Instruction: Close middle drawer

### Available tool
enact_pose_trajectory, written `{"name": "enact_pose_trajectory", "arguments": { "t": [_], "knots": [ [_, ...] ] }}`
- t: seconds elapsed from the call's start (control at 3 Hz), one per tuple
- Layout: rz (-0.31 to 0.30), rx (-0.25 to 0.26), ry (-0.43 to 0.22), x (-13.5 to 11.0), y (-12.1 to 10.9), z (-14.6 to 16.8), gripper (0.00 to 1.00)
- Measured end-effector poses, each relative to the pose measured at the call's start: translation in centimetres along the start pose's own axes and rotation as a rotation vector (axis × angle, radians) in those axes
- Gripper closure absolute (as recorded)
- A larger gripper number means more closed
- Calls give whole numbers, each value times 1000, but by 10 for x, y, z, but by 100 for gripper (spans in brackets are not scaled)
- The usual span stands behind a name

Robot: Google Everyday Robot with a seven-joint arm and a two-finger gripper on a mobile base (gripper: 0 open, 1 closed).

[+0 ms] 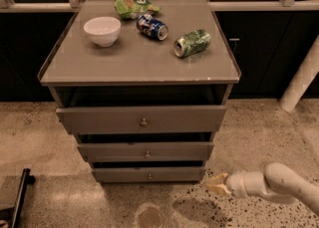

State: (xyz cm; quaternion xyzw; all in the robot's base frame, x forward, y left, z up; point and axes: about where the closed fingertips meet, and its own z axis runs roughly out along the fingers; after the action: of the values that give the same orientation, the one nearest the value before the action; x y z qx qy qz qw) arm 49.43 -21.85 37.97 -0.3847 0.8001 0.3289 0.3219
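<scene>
The middle drawer [119,151] is the low grey front with a small round knob [147,154] at the centre of the grey cabinet, between the taller top drawer [99,119] and the bottom drawer [119,174]. A dark gap shows above its front panel. My gripper [217,184] is low at the right, just off the bottom drawer's right end and below the middle drawer's right corner. It touches nothing. The white arm [279,184] runs off to the lower right.
On the cabinet top [124,62] stand a white bowl [102,30], a green bag [132,4], a blue can [152,26] and a green can [192,43], both lying down. A white post [301,80] stands at the right and a black bar [17,197] at the lower left on the speckled floor.
</scene>
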Motion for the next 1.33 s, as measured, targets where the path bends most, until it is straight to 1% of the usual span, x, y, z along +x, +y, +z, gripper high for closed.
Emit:
{"name": "enact_pose_trajectory", "arguments": {
  "t": [0.33, 1.33],
  "knots": [
    [9, -12, 27, 3, 27, -8, 82],
    [10, -15, 27, 4, 28, -7, 13]
  ]
}}
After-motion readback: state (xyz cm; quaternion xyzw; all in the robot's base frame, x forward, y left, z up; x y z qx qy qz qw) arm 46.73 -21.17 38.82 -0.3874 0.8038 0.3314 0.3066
